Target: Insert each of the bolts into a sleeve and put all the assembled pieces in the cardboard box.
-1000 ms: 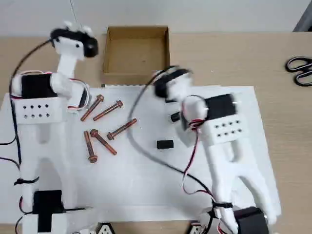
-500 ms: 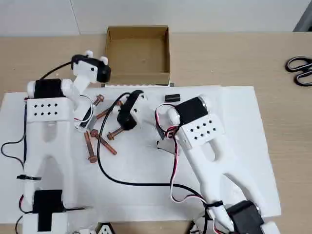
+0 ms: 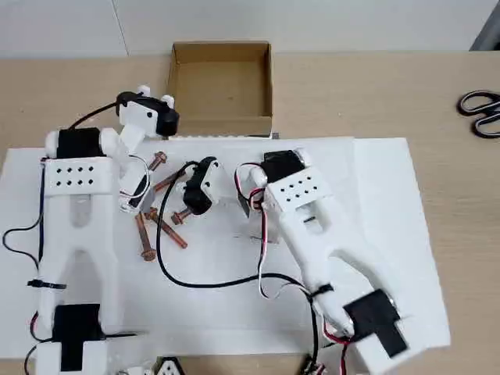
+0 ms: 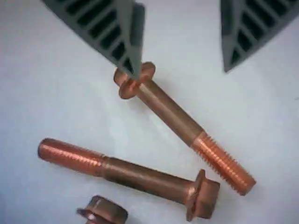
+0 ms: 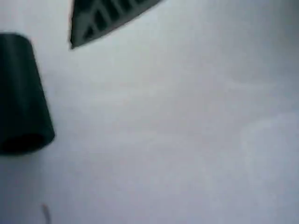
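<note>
Left gripper (image 4: 181, 71) — spread above bolt (image 4: 173, 114) | sleeve (image 5: 21, 93) — lying on white sheet (image 5: 187, 140)

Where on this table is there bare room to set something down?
Free: the white sheet between the right arm and its right edge; bare table between the cardboard box and scissors. Crowded: the bolts, hemmed between the left arm and right arm.
</note>
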Robot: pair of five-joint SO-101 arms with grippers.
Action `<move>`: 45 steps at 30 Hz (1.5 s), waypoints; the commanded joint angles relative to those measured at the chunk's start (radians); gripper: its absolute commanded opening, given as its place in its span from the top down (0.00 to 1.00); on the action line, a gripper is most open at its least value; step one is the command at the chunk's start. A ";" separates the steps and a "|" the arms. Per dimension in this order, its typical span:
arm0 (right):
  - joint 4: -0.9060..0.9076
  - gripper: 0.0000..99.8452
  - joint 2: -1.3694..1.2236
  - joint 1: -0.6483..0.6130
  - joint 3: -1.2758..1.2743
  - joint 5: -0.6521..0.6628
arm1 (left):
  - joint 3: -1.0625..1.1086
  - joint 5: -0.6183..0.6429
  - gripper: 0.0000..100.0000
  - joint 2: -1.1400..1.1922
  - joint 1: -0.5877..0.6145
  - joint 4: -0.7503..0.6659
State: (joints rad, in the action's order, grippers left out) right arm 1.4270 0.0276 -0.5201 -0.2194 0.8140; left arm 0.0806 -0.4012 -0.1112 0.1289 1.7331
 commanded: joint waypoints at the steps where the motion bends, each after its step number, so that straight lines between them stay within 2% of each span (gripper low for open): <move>1: -0.036 0.81 -0.031 -0.005 0.005 0.009 | 0.019 0.005 0.89 -0.003 0.003 0.006; 9: -0.070 0.81 -0.128 -0.001 0.005 0.038 | 0.120 0.032 0.89 -0.003 0.003 0.005; 26: -0.125 0.81 -0.265 0.028 0.008 0.072 | 0.124 0.068 0.89 -0.003 0.003 0.005; 33: -0.119 0.99 -0.294 0.028 0.008 0.064 | 0.124 0.068 0.89 -0.003 0.003 0.005; 38: -0.113 0.99 -0.286 0.028 0.018 0.025 | 0.124 0.068 0.89 -0.003 0.003 0.005; 42: -0.019 0.99 -0.286 0.028 0.104 0.012 | 0.125 0.069 0.89 -0.003 0.002 0.009; 45: 0.059 0.99 -0.286 0.041 0.219 -0.061 | 0.125 0.069 0.89 -0.003 0.002 0.011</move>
State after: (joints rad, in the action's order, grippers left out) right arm 1.3993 -0.2685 -0.4941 -0.0982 0.8186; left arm 0.2033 -0.3383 -0.1112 0.1289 1.7300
